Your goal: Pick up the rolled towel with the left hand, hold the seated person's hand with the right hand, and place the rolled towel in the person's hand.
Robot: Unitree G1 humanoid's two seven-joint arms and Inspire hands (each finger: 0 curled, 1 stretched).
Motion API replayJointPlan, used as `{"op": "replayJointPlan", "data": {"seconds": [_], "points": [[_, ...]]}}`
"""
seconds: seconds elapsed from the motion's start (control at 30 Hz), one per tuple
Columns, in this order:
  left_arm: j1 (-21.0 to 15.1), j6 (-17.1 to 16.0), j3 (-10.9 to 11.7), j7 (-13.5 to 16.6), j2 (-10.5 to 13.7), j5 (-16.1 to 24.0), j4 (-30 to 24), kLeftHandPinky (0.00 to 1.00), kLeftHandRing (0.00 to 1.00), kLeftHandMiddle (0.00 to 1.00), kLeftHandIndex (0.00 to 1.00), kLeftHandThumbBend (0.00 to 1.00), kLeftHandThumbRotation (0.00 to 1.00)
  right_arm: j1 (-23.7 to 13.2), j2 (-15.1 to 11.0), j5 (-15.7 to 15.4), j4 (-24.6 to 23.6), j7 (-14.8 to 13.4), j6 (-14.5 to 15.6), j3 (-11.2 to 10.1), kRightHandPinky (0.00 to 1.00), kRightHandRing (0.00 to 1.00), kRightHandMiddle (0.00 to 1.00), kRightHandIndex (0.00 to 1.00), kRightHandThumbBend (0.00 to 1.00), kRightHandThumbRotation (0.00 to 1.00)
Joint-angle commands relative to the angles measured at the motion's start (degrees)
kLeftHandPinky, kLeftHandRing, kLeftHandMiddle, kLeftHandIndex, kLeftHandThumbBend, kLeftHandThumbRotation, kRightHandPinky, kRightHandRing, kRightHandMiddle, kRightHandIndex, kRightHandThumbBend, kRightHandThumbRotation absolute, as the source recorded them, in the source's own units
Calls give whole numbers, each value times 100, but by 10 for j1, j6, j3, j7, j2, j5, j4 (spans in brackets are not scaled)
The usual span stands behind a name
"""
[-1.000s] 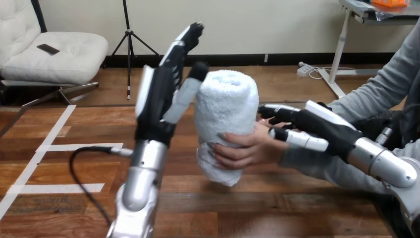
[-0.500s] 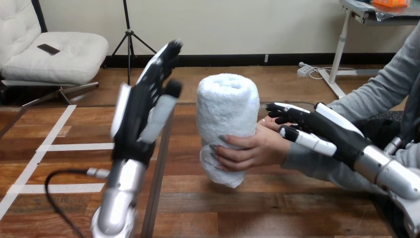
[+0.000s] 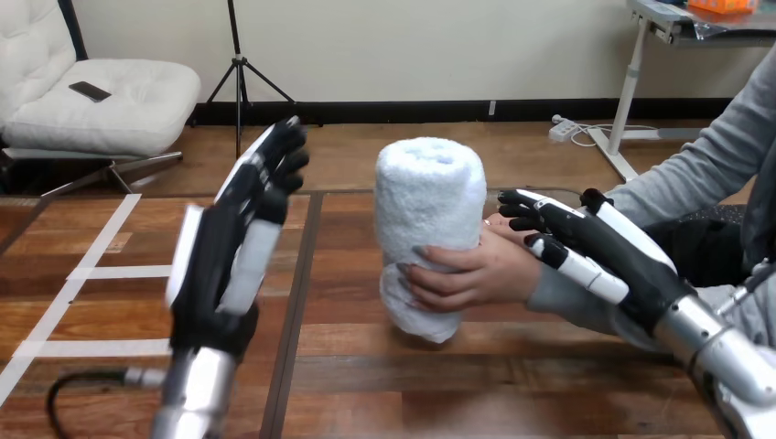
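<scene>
Now towel (image 3: 430, 238) upright in person's hand (image 3: 476, 274), well right of left hand (image 3: 224, 261), its fingers straight, spread. Right hand (image 3: 608, 251) beside person's hand; grip: cannot tell.

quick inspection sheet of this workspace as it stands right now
surface: wooden table, no spills seen
job's things: rolled towel upright, gripped by the person's hand
clutter: white tape strips on the table at the view's left
hands: left hand raised, fingers straight, holding nothing; right hand open, alongside the person's hand, not curled round it
cables: nothing seen near the towel
surroundings: person seated at the view's right
</scene>
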Motion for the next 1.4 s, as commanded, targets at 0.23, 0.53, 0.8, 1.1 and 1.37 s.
{"op": "replayJointPlan", "data": {"seconds": [0.23,0.53,0.8,1.1,1.37], "points": [[61,-20,4,-14,7,-24,-123,86,85,86,85,79,92,31,59,105,-179,-17,3,-53,94,93,93,96,100,100],[80,-29,11,-25,12,-35,-115,82,84,84,83,76,89,78,93,133,-283,-44,27,-60,98,92,92,95,100,100],[92,-11,19,-26,19,-36,-126,77,82,82,80,79,86,114,110,153,-360,-55,52,-58,98,91,91,94,100,100],[100,-18,28,-28,26,-37,-130,77,80,80,78,80,86,154,123,182,-446,-52,88,-53,98,91,91,93,100,100],[102,-41,33,-29,21,-39,-128,76,80,79,77,74,87,180,125,192,-495,-46,111,-49,98,91,90,93,100,100]]}}
